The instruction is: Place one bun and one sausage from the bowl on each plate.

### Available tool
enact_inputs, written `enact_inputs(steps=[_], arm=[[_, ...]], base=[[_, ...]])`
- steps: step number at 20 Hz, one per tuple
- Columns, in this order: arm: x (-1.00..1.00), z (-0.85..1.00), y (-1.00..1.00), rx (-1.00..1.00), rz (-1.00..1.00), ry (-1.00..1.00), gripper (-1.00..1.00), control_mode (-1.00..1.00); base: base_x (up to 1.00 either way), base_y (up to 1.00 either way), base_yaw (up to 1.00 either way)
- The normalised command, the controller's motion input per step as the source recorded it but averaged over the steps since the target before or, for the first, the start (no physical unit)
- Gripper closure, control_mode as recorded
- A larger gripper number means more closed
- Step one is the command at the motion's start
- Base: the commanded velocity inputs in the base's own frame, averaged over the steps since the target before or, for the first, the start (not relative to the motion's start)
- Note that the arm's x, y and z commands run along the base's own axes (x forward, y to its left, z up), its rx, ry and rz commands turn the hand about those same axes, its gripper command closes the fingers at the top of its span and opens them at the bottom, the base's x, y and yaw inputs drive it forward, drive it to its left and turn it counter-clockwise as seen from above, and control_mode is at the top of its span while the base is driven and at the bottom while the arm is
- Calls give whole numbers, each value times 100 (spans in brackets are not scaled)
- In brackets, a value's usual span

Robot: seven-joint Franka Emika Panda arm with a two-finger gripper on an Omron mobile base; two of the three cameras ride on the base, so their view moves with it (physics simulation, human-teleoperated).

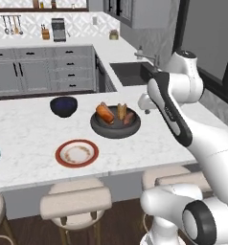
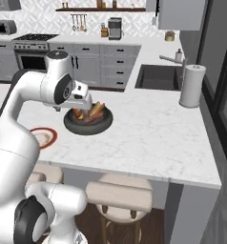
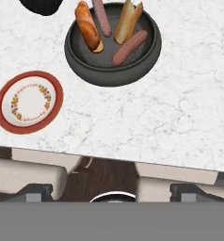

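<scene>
Four items sit in the bowl (image 3: pixel 85 66); I aim for the near sausage (image 3: pixel 129 47), long axis crosswise. Can't tell gripper opening.

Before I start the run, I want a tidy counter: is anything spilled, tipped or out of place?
Nothing stands out. Two buns and two sausages lie inside the dark grey bowl, the red-rimmed plate sits flat and bare beside it, and the paper towel roll stands upright.

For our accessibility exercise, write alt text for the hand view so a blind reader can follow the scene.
Looking down on a white marble counter: a wide dark grey bowl near the top holds two buns and two sausages. To its lower left sits an empty red-rimmed plate with a cream centre. Stool seats show below the counter edge.
</scene>
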Motion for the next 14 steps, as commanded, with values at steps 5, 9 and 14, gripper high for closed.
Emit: enact_inputs(steps=[5, 9, 14], arm=[[0, 0, 0, 0, 0, 0, -100, 100], [67, -17, 6, 0, 0, 0, -100, -100], [60, -43, 45, -1, 14, 0, -100, -100]], base=[[95, 0, 0], [0, 0, 0], [0, 0, 0]])
